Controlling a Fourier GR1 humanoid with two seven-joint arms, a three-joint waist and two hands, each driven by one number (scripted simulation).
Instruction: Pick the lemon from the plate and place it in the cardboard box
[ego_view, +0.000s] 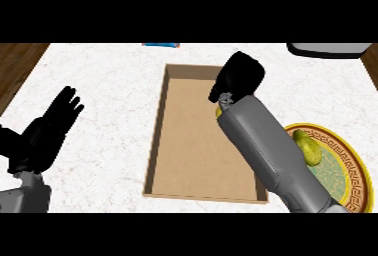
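The right hand (240, 75) hangs over the far part of the cardboard box (156, 145), just above its right wall, with its back turned up and its fingers folded under. A sliver of yellow shows beneath its heel, seemingly the lemon (219, 111) lying in the box, right at the inner side of the wall. The grey forearm (269, 150) slants back across the box's right wall and over the left rim of the plate (353, 165), which lies by the table's right edge. A rounded yellow-green shape (308, 149) lies on the plate beside the forearm.

The box runs long from near to far in the middle of the table (103, 75), its floor bare but for the lemon. The left hand (44, 132) rests near the left edge, fingers straight and spread, well apart from the box, with bare marble between.
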